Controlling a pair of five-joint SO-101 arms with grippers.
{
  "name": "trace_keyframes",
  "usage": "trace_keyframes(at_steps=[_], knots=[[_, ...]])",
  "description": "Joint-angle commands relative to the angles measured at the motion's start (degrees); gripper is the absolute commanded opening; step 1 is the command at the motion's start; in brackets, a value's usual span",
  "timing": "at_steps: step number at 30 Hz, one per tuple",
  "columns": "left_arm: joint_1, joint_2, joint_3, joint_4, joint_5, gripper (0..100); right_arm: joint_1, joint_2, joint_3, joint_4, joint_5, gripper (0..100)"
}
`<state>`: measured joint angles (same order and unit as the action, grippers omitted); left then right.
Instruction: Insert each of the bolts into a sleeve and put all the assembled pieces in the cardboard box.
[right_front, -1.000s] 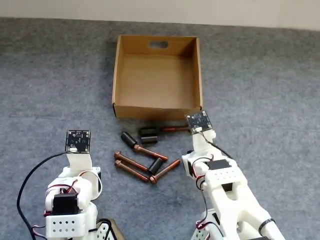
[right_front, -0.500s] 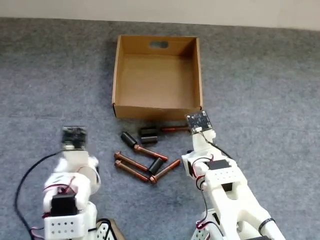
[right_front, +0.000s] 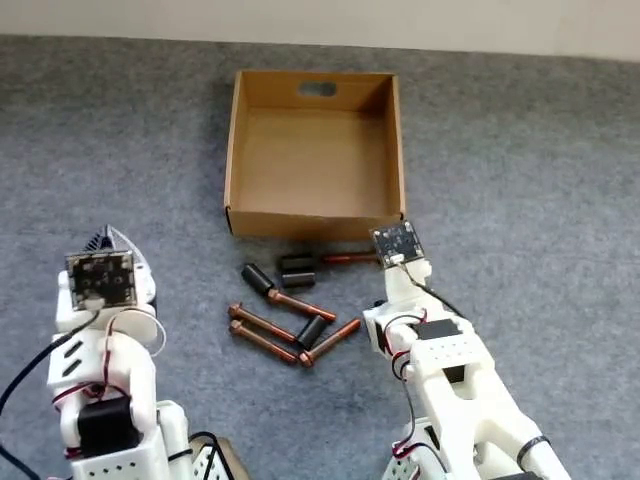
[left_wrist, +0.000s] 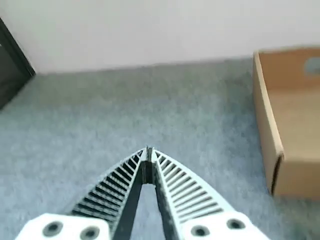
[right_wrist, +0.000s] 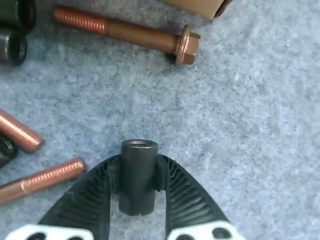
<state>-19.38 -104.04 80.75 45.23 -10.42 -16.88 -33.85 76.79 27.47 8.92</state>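
The cardboard box (right_front: 315, 150) stands open and empty at the back of the grey carpet. In front of it lie several copper bolts (right_front: 262, 325) and black sleeves (right_front: 297, 270); one sleeve (right_front: 312, 330) sits beside a bolt (right_front: 338, 338). Just right of that pile, my right gripper (right_wrist: 138, 162) is shut on a black sleeve (right_wrist: 136, 185), held low over the carpet, with a hex-head bolt (right_wrist: 125, 32) lying beyond it. My left gripper (left_wrist: 148, 152) is shut on nothing, raised at the left, with the box's corner (left_wrist: 280, 150) off to one side.
A pale wall (left_wrist: 150, 30) runs along the carpet's far edge, with a dark object (left_wrist: 10, 65) at it. Two more bolt shafts (right_wrist: 42, 179) lie close beside my right gripper. Bare carpet (right_front: 520, 180) spreads right of the box.
My left arm has swung to the left and risen, away from the bolts. The right arm and the parts on the carpet have stayed put.
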Motion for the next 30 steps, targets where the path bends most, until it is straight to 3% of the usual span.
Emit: trace_keyframes(at_steps=[1, 7, 12, 15, 30], knots=[[-0.1, 4.7, -4.1, -2.7, 1.9, 8, 0.0, -0.6, 0.1, -0.9, -0.4, 0.6], [2.2, 33.6, -8.1, -1.6, 2.0, 8, 0.0, -0.6, 0.1, -1.0, -0.4, 0.6], [12.0, 54.5, -19.7, 11.5, 2.3, 8, 0.0, -0.6, 0.1, -1.0, -0.4, 0.6], [16.6, 62.5, -24.0, 18.4, 3.7, 13, 0.0, -0.6, 0.1, -1.0, -0.4, 0.6], [28.3, 68.6, -24.7, 19.8, 4.7, 15, 0.0, -0.6, 0.1, -1.0, -0.4, 0.6]])
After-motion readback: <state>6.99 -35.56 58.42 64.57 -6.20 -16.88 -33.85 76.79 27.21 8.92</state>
